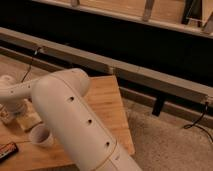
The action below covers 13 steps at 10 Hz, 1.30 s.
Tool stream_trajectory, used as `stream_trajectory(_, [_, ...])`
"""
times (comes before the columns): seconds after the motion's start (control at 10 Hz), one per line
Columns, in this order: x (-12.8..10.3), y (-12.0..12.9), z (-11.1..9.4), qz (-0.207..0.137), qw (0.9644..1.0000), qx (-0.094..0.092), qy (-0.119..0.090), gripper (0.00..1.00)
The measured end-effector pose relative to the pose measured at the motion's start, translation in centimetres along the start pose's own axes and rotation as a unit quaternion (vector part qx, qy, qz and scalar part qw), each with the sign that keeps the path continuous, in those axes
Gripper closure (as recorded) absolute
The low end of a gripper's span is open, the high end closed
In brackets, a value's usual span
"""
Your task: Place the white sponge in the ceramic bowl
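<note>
Hanging over the surface [107, 100] at far left, the pincer [7, 114], seemingly spread wide and empty, has the white sponge [29, 120] lying flat just beside it.

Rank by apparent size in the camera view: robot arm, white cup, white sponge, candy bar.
robot arm, nearest the camera
white cup and white sponge, alike
candy bar, partly cropped
gripper: far left, beside sponge
</note>
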Motion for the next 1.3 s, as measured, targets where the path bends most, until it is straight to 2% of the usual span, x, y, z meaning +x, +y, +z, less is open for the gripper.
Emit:
stream_trajectory(0.4, [0.8, -0.6, 0.8, -0.008, 1.0000, -0.005, 0.001, 0.35])
stream_trajectory(1.3, [-0.3, -1.0, 2.8, -0.016, 0.9996, -0.025, -0.003, 0.35])
